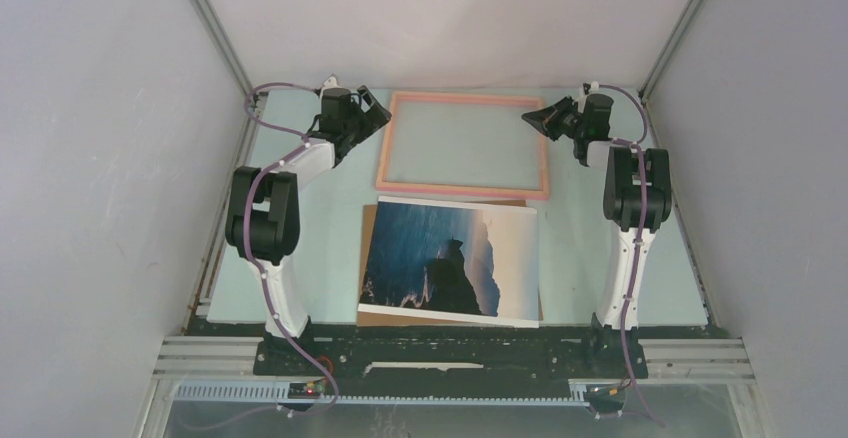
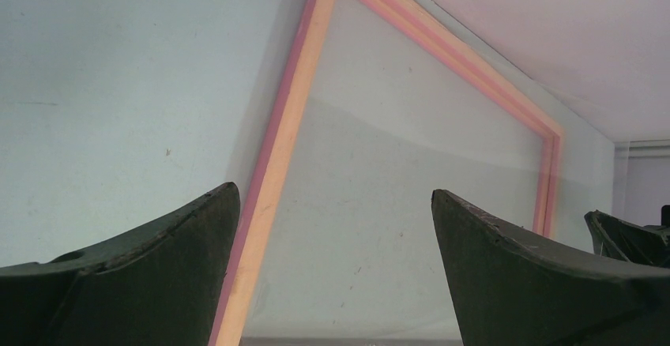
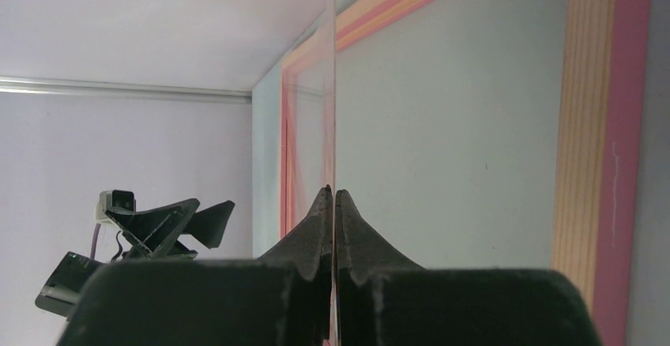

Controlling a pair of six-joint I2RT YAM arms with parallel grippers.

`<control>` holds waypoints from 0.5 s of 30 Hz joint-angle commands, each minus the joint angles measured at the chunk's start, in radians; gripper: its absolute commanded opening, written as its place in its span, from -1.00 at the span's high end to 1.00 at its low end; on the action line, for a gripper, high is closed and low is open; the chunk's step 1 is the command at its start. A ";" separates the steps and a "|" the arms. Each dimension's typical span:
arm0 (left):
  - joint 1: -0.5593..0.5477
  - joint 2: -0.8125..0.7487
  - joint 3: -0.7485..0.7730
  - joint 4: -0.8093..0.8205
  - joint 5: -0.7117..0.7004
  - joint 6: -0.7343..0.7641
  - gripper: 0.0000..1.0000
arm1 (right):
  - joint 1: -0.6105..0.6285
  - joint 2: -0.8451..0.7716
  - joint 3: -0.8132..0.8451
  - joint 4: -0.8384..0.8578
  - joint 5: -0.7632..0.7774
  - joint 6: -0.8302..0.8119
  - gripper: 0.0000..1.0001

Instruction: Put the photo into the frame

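Right jaws pinch the clear pane (image 3: 335, 109) of the salmon-pink rectangular frame (image 1: 460, 191), probably lifting it for the blue-sky paper photo (image 1: 450, 258); left jaws gape.

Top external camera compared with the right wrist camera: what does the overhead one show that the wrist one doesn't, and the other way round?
Only the top view shows the photo, lying picture-up on a brown backing board on the near side of the frame. Only the right wrist view shows the right end effector closed on what looks like a thin clear sheet seen edge-on. Both show the pink-orange frame flat on the table and the left end effector, open.
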 commanded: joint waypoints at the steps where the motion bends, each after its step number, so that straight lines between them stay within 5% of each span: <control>1: 0.006 -0.011 0.018 0.036 0.015 -0.006 -0.99 | 0.002 -0.022 -0.001 0.014 -0.012 -0.015 1.00; 11: 0.014 0.027 0.048 0.020 0.054 -0.034 -1.00 | -0.002 0.000 0.021 -0.024 -0.042 0.045 1.00; 13: 0.022 0.043 0.050 0.021 0.075 -0.052 -1.00 | -0.004 -0.001 0.016 -0.036 -0.046 0.051 0.63; 15: 0.025 0.048 0.053 0.023 0.085 -0.058 -1.00 | -0.003 -0.003 0.011 -0.054 -0.054 0.042 0.47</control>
